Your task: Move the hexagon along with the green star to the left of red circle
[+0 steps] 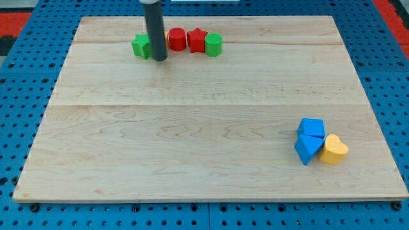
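A green star (141, 46) lies near the view's top left. My tip (160, 59) rests on the board just right of it, touching or nearly touching it. The rod hides the space between the green star and the red circle (177, 39). Only a thin yellow sliver (166, 37) shows there at the rod's right edge, and its shape cannot be made out. A red star (197, 40) sits right of the red circle. A green rounded block (213, 45) sits right of the red star.
The wooden board (192, 128) lies on a blue pegboard. At the view's lower right a blue block (312, 128), a blue triangle-like block (307, 149) and a yellow heart (334, 150) cluster together.
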